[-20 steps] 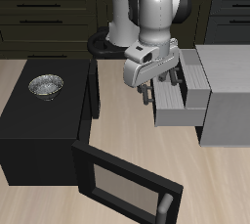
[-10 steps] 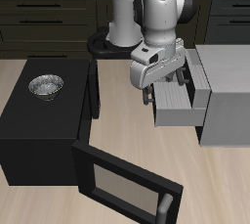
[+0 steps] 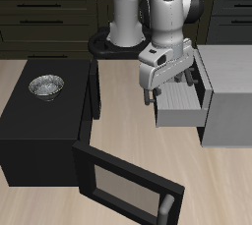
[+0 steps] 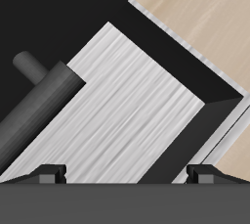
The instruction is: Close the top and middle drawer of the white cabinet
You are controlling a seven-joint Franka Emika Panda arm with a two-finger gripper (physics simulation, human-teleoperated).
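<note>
**Pincer above the open drawer**

Hangs over the pulled-out drawer [image 3: 180, 103] of the white cabinet [image 3: 228, 96], right of frame centre. Pincer [image 3: 167, 84] released, fingertips [image 4: 47, 172] apart, gripping nothing. Dark bar handle [image 4: 37, 109] seen close below. Black box [image 3: 44, 121] with open door, lower left.

Black box [image 3: 39, 131] on wooden table [image 3: 123, 121], windowed door [image 3: 126, 188] swung open toward front edge. Metal bowl [image 3: 45, 86] on box top. Dark olive-black cabinets [image 3: 49, 18] behind table.
</note>
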